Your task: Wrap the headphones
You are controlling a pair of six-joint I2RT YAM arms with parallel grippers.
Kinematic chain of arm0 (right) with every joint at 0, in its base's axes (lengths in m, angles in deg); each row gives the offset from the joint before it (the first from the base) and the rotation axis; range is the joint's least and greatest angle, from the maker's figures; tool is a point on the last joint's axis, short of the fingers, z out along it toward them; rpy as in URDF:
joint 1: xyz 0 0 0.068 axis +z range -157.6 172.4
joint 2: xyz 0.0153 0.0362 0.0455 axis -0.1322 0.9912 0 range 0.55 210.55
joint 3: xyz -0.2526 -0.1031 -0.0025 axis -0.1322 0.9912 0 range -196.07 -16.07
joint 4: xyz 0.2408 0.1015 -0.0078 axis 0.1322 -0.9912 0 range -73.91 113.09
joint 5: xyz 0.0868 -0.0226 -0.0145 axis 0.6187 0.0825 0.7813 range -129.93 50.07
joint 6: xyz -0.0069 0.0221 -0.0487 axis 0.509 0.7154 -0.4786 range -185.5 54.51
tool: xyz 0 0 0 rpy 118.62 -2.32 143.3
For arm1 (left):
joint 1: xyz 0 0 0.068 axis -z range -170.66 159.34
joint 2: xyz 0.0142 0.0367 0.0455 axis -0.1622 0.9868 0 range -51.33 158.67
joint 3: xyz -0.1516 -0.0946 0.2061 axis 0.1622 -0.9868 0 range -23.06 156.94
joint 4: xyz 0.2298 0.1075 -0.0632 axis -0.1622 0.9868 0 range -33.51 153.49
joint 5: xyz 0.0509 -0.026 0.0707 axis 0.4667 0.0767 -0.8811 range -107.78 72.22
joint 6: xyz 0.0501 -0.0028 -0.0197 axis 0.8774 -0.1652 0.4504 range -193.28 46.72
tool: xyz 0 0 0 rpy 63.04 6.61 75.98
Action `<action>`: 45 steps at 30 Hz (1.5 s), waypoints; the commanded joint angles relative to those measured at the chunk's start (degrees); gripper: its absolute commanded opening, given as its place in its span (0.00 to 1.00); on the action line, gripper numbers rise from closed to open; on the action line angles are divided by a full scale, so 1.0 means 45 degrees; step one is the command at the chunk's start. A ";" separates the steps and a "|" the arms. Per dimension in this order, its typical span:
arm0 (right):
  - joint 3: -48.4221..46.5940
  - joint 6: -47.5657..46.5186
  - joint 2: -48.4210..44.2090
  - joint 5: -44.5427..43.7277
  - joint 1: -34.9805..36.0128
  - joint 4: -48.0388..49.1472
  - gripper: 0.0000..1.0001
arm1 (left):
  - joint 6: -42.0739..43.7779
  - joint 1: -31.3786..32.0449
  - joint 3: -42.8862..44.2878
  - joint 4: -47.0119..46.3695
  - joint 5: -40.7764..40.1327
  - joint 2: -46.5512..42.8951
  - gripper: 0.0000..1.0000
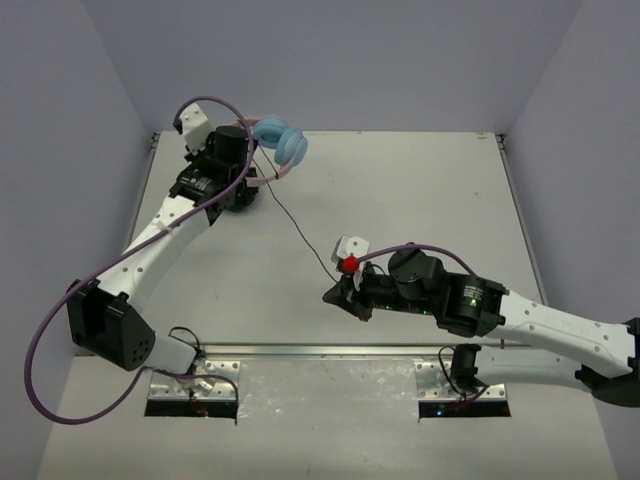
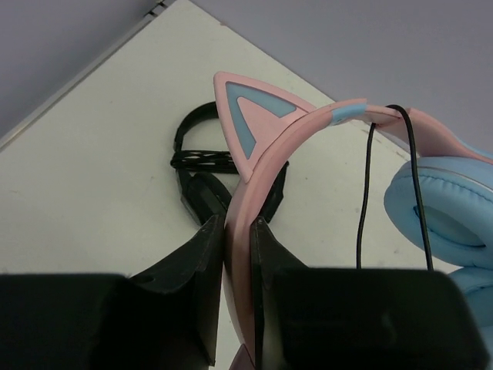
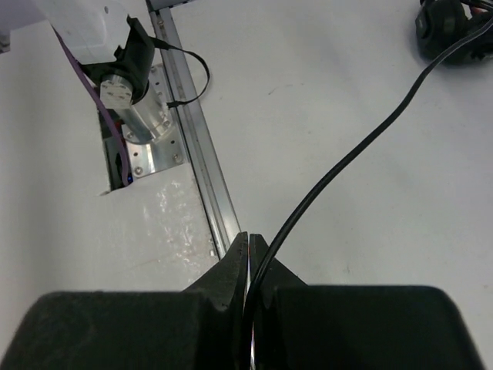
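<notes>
The left arm (image 1: 160, 230), of white shells with black joints, stretches from its base far to the back left part of the table (image 1: 420, 200), and its wrist bends toward the centre. The left gripper (image 2: 239, 231) is clamped on the headphones (image 2: 308, 131): its two matte black, wedge-shaped fingers (image 2: 196, 254) press from both sides on the narrow pink headband. The band looks like smooth plastic and curves away to the right of the fingertips. Just above them stands a triangular cat ear, pink with a light blue inset. Further right of this gripper are the round light blue earcups with soft-looking padding. Beyond the fingertips, a smaller black headset (image 2: 204, 166) lies on the white surface. The cable (image 1: 295, 220) is thin, black and glossy; it crosses the headband, hangs beside the earcup and then runs over the table to the right gripper (image 1: 335, 295). The right arm (image 1: 540, 320) is raised above the table, with the elbow bent and the forearm pointing left. Its black fingers are pressed together on the cable, which comes out between the tips and curves away to the upper right. To the left of this gripper is a ribbed metal rail (image 3: 192, 146).
</notes>
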State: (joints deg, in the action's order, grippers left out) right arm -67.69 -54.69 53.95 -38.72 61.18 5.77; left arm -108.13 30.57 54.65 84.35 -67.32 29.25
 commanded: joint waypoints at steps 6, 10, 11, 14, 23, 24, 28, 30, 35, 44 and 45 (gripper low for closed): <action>-0.2589 -0.1834 0.0748 -0.1284 0.0069 -0.2553 0.01 | 0.0440 -0.0498 0.0211 -0.2519 0.2199 0.0784 0.00; -0.3139 -0.2128 0.0807 -0.1383 0.0069 -0.3337 0.01 | -0.0066 -0.1279 0.0484 -0.1954 0.4027 0.1332 0.00; -0.3217 -0.2128 0.0827 -0.1344 0.0069 -0.3454 0.01 | -0.0416 -0.1494 0.0542 -0.1836 0.4403 0.1526 0.00; -0.3199 -0.2109 0.0847 -0.1188 0.0049 -0.3768 0.01 | -0.0556 -0.1886 0.1184 -0.1465 0.4934 0.2052 0.00; -0.3624 -0.2303 0.1041 -0.0815 0.0069 -0.3826 0.01 | 0.0848 -0.1809 0.0746 -0.2319 0.5929 0.2390 0.00; -0.3763 -0.2614 0.1158 -0.1300 0.0069 -0.3807 0.01 | 0.1140 -0.1731 0.0255 -0.3425 0.6395 0.2271 0.00; -0.5379 -0.3882 0.1956 -0.3134 0.0069 -0.3846 0.01 | 0.2214 -0.0894 -0.2280 -0.5795 0.7043 0.1939 0.00; -0.6221 -0.4275 0.2368 -0.3529 0.0030 -0.3962 0.01 | 0.2761 -0.0327 -0.3163 -0.7663 0.7238 0.1841 0.00; -0.9032 -0.5407 0.4396 -0.4722 -0.0749 -0.4762 0.01 | 0.3761 0.1275 -0.6070 -1.0464 0.8408 0.1121 0.00; -0.9152 -0.5957 0.5591 -0.4489 -0.4617 -0.4217 0.01 | 0.4872 0.3286 -1.0526 -1.2793 1.0539 -0.3644 0.00; -0.9310 -0.5957 0.5960 -0.4469 -0.4947 -0.4217 0.01 | 0.4970 0.3463 -1.0744 -1.2463 1.0540 -0.3996 0.00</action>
State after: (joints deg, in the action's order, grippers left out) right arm -107.14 -77.70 79.15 -57.89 41.46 -16.52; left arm -87.81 43.05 7.83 38.60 -24.66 17.75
